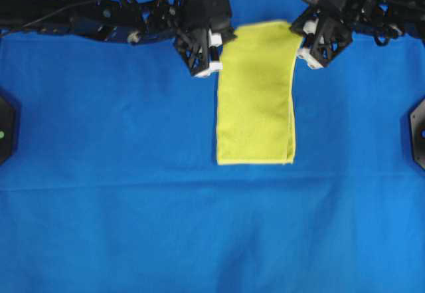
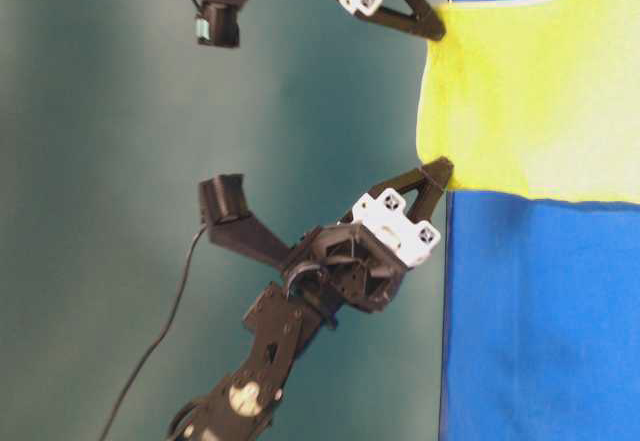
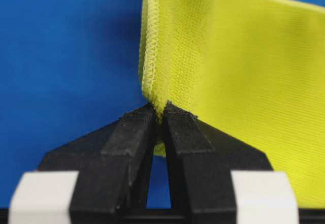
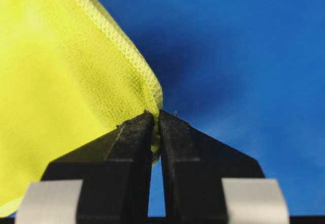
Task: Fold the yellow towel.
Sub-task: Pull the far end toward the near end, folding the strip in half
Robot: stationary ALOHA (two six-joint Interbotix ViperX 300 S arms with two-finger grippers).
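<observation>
Already the yellow towel (image 1: pixel 255 94) lies as a long doubled strip in the upper middle of the overhead frame on the blue table cover (image 1: pixel 106 193) — one fold looks done, a second judged to remain. One towel, two grippers: the left gripper (image 3: pixel 159 113) and the right gripper (image 4: pixel 155 118) are each pinched tight on a top corner, lifting that end.
</observation>
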